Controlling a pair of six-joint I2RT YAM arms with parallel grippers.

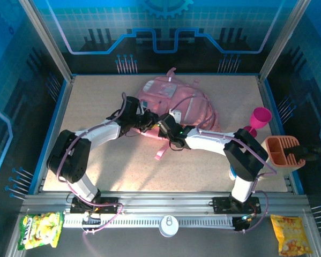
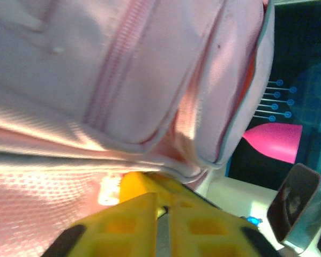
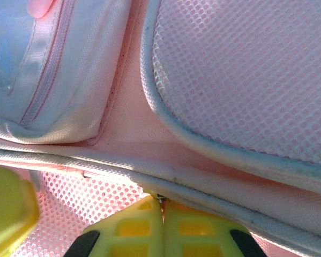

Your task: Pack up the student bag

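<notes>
Speckled counter (image 1: 96, 107), pink backpack (image 1: 171, 99) flat above centre of the overhead frame. Right jaws clamped shut at its piped seam (image 3: 69, 162), left jaws can't tell. Guessing it's the opening-up step; next needs a steady pull on that seam.

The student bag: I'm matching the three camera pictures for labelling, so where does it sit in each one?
Top external: the student bag lies at the centre back of the table, left of the magenta goblet cup.
Left wrist: the bag fills the upper left; the cup is at the right.
Right wrist: the bag spans the frame.
Shared landmark: the bag's pale piped trim.
</notes>
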